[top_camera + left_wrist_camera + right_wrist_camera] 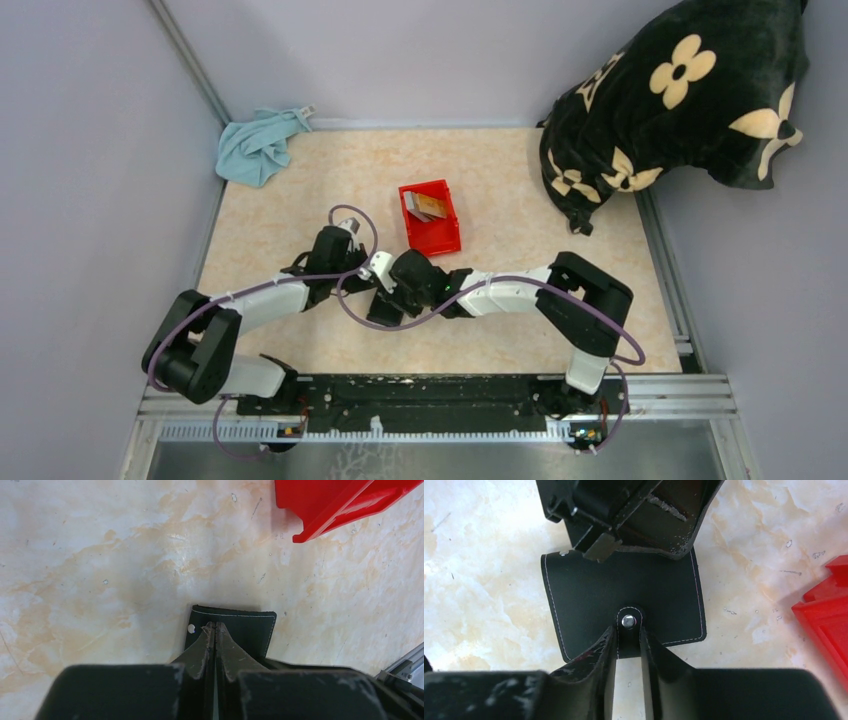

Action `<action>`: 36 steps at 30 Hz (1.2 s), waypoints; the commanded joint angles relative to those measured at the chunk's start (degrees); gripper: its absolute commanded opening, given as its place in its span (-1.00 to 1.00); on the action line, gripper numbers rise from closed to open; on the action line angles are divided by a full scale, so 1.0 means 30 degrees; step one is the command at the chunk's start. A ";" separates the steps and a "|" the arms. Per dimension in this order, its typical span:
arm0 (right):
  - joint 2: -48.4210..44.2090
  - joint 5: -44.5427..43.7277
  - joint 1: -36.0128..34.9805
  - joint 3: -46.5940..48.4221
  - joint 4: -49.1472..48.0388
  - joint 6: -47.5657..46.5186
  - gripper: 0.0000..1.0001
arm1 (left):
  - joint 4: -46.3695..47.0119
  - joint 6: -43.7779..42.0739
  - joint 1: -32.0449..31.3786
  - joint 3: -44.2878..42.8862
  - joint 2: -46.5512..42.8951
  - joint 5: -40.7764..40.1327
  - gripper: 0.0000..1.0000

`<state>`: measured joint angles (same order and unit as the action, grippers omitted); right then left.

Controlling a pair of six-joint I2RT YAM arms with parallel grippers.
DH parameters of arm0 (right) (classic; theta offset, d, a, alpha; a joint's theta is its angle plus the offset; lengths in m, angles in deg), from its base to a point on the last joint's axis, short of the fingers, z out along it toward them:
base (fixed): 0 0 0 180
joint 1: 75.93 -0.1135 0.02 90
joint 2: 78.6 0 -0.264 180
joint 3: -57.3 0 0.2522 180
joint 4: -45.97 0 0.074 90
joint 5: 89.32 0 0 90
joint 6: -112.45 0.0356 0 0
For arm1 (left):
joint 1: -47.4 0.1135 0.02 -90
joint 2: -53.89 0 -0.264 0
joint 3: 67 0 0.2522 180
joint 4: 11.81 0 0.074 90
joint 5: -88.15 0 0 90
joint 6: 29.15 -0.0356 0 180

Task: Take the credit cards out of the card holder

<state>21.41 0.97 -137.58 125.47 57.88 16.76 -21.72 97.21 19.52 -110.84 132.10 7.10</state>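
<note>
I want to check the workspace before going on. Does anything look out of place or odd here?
Two things seem foreign to the job: a crumpled blue cloth in the far left corner, and a big black flowered cushion leaning over the far right corner. The red bin sits slightly askew. Nothing looks spilled or damaged.

A robot lab cell: plain walls [400,50], aluminium frame rails [680,400], marbled tabletop [290,215].
</note>
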 commanded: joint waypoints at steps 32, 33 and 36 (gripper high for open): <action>-0.4671 0.1097 0.0055 -0.4773 -0.4638 0.2205 -1.00 | 0.1454 0.0891 0.0008 0.0880 -0.2477 0.4014 -0.27; -0.4887 0.1362 0.0105 -0.4928 -0.4996 0.2343 -1.00 | 0.1558 0.1057 0.0006 0.1044 -0.2713 0.4392 -0.22; -0.5674 0.2617 0.0447 -0.5608 -0.6526 0.3077 -1.00 | 0.1628 0.1439 -0.0047 0.1666 -0.3144 0.5019 -0.20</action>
<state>9.45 4.10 -137.47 110.00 47.87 22.90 -19.12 99.92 19.50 -108.20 124.52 16.76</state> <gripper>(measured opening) 0.022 0.396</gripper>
